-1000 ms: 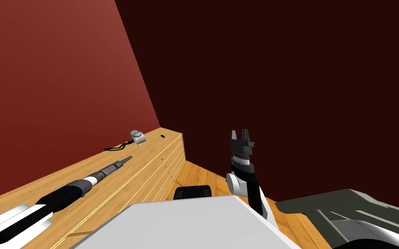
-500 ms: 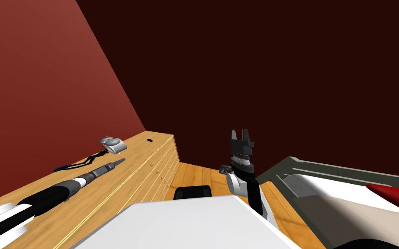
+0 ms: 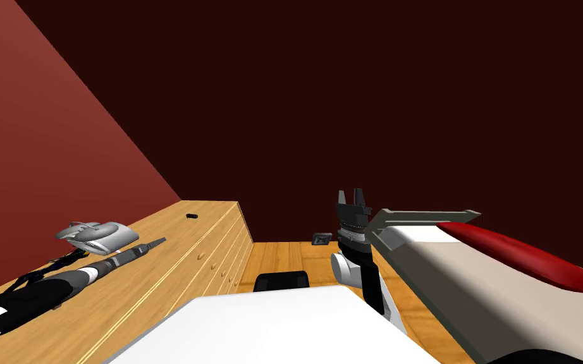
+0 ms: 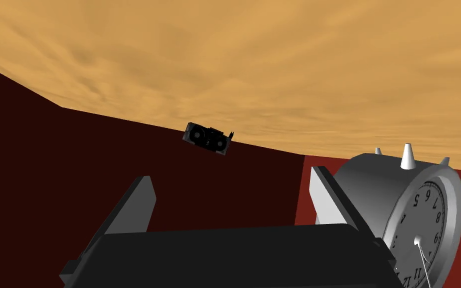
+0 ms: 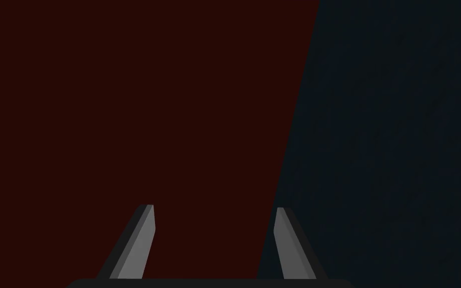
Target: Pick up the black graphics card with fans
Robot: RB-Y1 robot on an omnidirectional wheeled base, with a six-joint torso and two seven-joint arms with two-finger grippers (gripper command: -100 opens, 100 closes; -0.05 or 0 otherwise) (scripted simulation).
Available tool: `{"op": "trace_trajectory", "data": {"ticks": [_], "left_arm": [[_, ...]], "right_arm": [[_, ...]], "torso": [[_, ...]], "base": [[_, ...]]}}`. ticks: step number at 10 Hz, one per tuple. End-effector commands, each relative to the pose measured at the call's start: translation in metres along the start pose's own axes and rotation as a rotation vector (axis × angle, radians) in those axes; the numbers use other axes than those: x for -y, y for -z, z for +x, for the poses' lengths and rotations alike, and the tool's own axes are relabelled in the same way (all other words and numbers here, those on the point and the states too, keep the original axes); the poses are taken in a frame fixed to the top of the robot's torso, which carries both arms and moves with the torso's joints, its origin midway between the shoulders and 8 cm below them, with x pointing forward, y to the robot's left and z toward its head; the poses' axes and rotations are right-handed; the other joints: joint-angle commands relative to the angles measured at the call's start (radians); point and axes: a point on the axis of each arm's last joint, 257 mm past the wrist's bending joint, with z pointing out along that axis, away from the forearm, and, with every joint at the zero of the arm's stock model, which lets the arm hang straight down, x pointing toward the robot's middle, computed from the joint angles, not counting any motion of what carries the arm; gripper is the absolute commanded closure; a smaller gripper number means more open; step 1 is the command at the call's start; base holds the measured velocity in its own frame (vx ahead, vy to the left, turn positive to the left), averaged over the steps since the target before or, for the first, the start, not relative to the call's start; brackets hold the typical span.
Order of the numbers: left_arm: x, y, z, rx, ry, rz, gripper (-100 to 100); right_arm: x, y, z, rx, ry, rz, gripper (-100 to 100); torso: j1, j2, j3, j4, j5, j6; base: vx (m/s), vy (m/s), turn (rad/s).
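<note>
The left gripper [image 4: 232, 176] is hanging over the wooden dresser [image 3: 183, 253], its fingers spread wide and holding nothing. The black graphics card [image 4: 208, 138] is lying well ahead of those fingers, on the dresser top. A grey alarm clock [image 4: 414, 215] is sitting just beside one finger. The right gripper [image 5: 213, 209] is likewise gaping, empty.

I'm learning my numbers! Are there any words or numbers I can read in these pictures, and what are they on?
"5", "11", "12": hour numbers on the white dial of the round grey alarm clock.
Other numbers on that dial: too squeezed to read surely.
Small black graphics card with two fans: no writing I can read.
</note>
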Motion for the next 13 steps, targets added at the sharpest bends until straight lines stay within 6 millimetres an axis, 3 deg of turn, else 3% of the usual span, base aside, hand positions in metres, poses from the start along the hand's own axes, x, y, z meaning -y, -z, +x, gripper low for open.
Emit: {"op": "trace_trajectory", "data": {"ticks": [1, 4, 8, 12, 13], "left_arm": [[-0.019, 0.003, -0.003, -0.018, -0.01, -0.039, -100], [-0.058, 0.012, -0.008, -0.058, -0.026, -0.125, -100], [-0.093, 0.025, -0.011, -0.09, -0.032, -0.205, -100], [-0.123, 0.038, -0.006, -0.124, -0.028, -0.276, -100], [-0.119, 0.037, -0.007, -0.119, -0.031, -0.263, -100]], "right_arm": [[0.0, 0.0, 0.0, 0.0, 0.0, 0.0, 0], [0.0, 0.0, 0.0, 0.0, 0.0, 0.0, 0], [0.0, 0.0, 0.0, 0.0, 0.0, 0.0, 0], [0.0, 0.0, 0.0, 0.0, 0.0, 0.0, 0], [0.0, 0.0, 0.0, 0.0, 0.0, 0.0, 0]], "torso": [[0.0, 0.0, 0.0, 0.0, 0.0, 0.0], [0.001, -0.002, -0.001, 0.0, 0.0, 0.001], [0.001, -0.002, -0.001, -0.001, 0.0, 0.0], [0.003, -0.003, -0.002, -0.001, 0.001, -0.001], [0.005, -0.003, -0.002, -0.001, 0.001, -0.001]], "base": [[0.005, -0.002, -0.295], [0.02, 0.017, -0.409], [0.025, 0.029, -0.221], [0.035, 0.066, -0.184], [0.012, 0.046, -0.033]]}}
